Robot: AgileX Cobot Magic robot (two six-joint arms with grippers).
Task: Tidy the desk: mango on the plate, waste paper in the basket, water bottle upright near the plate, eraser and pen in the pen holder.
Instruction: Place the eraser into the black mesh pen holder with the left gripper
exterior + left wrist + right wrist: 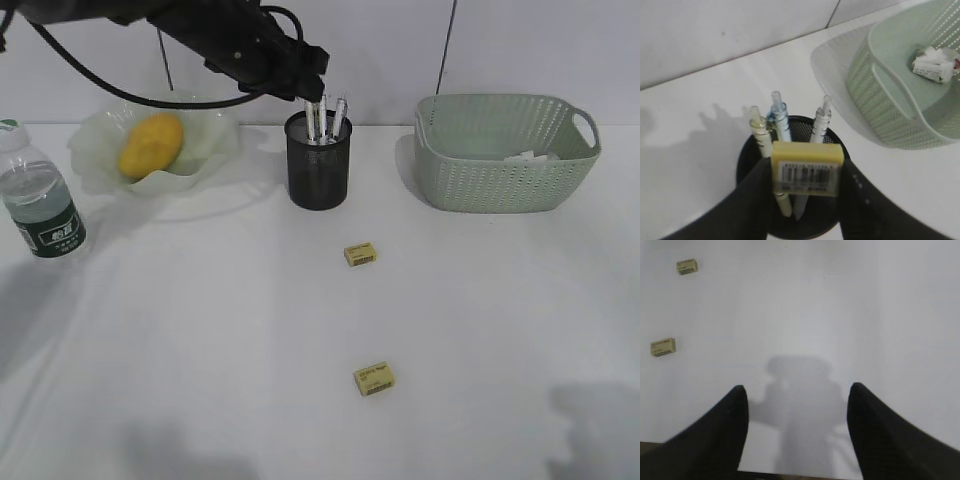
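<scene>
Small yellow block eraser with a barcode label (807, 168): clamped between the black fingers of the left gripper (806, 200), held directly above the mouth of the black wire-mesh cylindrical pen holder (752, 150), in which three pale pens (781, 120) already stand. Step in hand, as judged: delivery of an eraser to the holder. Next move, as judged: the fingers are to be parted over the opening so that the block falls inside, clear of the pen tops.

Two more yellow erasers, one farther (360, 254) and one nearer (374, 378), lie on the white surface (200, 330) in front of the holder; these remain to be collected.

Smooth yellow-orange mango (151, 144): lying in the pale green wavy-rimmed plate (95, 160), far left. Clear water bottle with dark green label (40, 195): upright, left of the plate. Pale sage-green woven-pattern basket (505, 150): far right.

The grasp on the eraser and the crumpled white waste paper (935, 64) in the basket are shown plainly only by the left wrist view. The right gripper (797, 435), fingers apart and holding nothing, is shown only by the right wrist view.
</scene>
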